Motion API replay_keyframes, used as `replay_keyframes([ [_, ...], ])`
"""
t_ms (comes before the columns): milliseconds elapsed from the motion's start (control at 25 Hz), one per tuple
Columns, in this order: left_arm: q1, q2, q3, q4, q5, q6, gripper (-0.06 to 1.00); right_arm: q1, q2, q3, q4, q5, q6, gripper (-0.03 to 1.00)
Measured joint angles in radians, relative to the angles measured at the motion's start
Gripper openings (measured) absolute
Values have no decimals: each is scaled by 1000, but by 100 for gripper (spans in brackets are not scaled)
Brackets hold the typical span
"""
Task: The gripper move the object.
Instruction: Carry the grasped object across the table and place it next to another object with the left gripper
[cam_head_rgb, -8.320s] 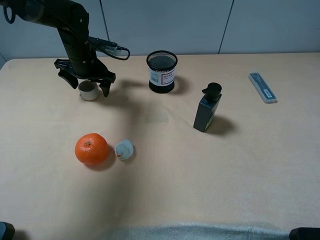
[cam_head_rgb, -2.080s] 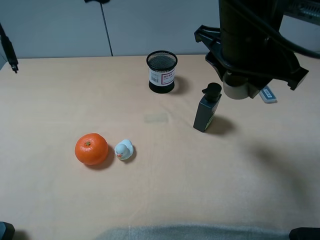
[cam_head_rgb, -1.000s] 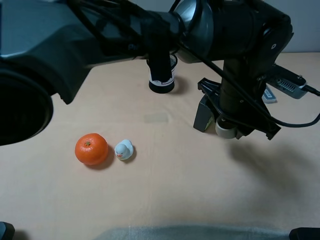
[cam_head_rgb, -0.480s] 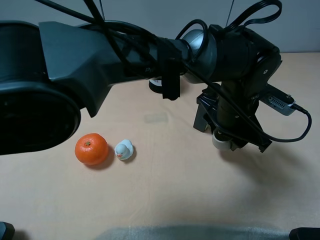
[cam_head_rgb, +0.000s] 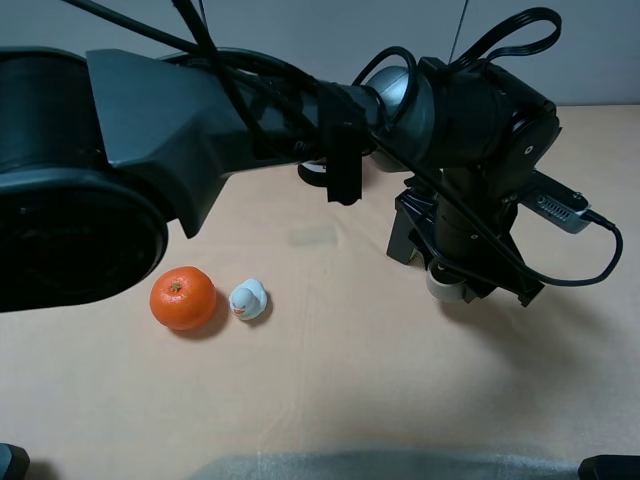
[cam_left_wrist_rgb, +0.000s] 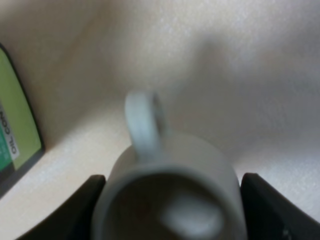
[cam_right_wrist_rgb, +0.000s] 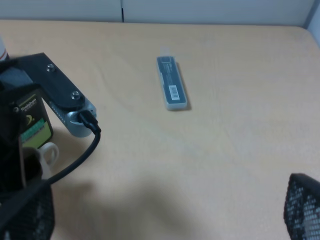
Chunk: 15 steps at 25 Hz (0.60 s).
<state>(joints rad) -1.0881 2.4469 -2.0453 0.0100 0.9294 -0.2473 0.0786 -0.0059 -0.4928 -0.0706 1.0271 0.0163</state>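
Exterior high shows my left hand (cam_left_wrist_rgb: 170, 205) clamped on the cup (cam_head_rgb: 441, 285), now low at the bench (cam_head_rgb: 330, 400) just beside the dark bottle (cam_head_rgb: 402, 236). Eight seconds back the cup sat far left, near the rear edge. Whether it touches the bench I cannot tell. My right hand (cam_right_wrist_rgb: 162, 197) has its fingers wide apart.

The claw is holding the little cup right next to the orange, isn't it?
Not quite. The claw is holding the little cup, but right next to the dark bottle, not the orange. The orange sits far off on the left side of the table. The high camera view shows it.
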Motion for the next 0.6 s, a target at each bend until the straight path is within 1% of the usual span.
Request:
replay_keyframes([
  [600, 0, 10, 33, 2, -12, 0, 55, 0, 0, 0, 0, 0, 0, 69],
])
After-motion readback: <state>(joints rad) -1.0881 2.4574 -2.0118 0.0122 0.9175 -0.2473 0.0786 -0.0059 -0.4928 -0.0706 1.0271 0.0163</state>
